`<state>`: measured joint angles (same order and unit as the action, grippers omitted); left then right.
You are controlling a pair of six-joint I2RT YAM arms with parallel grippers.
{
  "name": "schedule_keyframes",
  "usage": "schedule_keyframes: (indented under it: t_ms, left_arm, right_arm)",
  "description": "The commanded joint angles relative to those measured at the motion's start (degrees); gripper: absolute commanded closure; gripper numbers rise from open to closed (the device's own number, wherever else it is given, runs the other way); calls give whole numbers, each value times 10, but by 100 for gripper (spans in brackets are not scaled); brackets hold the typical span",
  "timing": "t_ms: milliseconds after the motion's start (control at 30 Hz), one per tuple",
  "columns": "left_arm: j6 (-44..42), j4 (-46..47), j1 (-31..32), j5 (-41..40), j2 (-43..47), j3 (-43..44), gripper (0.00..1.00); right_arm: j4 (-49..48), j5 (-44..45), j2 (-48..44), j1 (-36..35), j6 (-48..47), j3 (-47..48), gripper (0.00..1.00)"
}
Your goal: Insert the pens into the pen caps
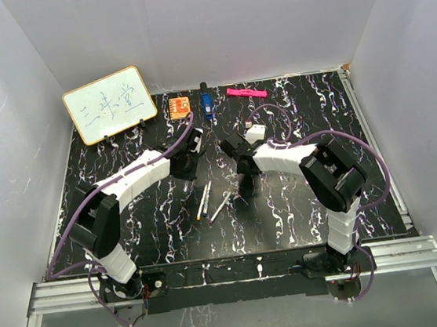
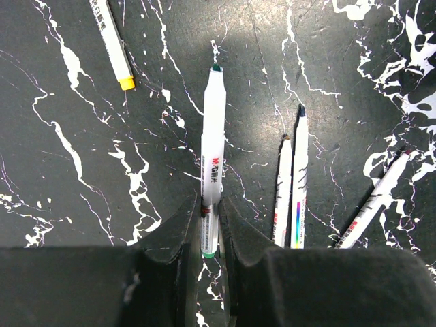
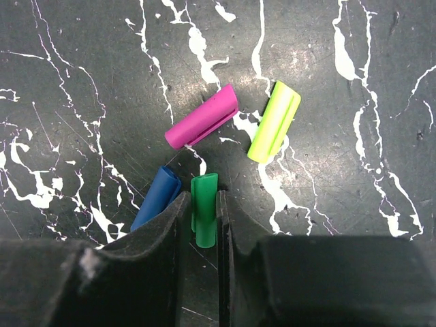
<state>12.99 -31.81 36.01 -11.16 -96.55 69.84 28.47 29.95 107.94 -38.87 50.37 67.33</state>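
My left gripper is shut on the lower end of a white pen with green ends, which points away from the wrist over the black marbled table. Other white pens lie below: one with a yellow end at upper left, two side by side at right, and one at far right. My right gripper is shut on the green cap. The blue cap lies just left of its jaws. The purple cap and yellow cap lie further ahead. Three loose pens show between the arms in the top view.
A small whiteboard stands at the back left. An orange block, a blue object and a pink marker lie along the back edge. A small white item is part of the right arm's wrist. White walls enclose the table.
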Motion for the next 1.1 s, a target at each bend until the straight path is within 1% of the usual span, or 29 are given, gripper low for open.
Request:
schedule_keyframes:
  t_ms: [0, 67, 167, 300, 467, 600, 733, 867, 933, 1000, 1067]
  left_arm:
    - [-6, -14, -4, -1, 7, 20, 100]
    - [-6, -14, -4, 1, 6, 21, 100]
    - [-3, -12, -4, 3, 5, 18, 100]
    - [2, -8, -4, 3, 7, 11, 100]
    - [9, 0, -4, 9, 17, 3, 100]
    - [13, 7, -4, 17, 19, 3, 100]
    - [19, 17, -4, 25, 23, 5, 100]
    - [21, 47, -4, 48, 34, -7, 100]
    - [25, 69, -3, 67, 42, -19, 100]
    - [34, 101, -3, 84, 58, -38, 100]
    - [42, 142, -3, 109, 75, -58, 100]
  right_arm:
    - [51, -91, 35, -2, -26, -37, 87]
    - [48, -101, 36, -2, -34, -42, 93]
    - [38, -116, 34, -3, -44, -51, 100]
    - [28, -126, 23, -2, -54, -60, 100]
    - [22, -113, -23, -2, -57, -63, 100]
    - [11, -88, -70, -2, -69, -45, 100]
    - [1, -34, -122, -2, -93, -7, 100]
    - [-62, 30, -169, 4, -136, 1, 100]
    - [-106, 39, -187, 14, -154, -5, 100]
    - [-157, 23, -205, 30, -171, -21, 100]
    - [-234, -24, -227, 54, -185, -56, 100]
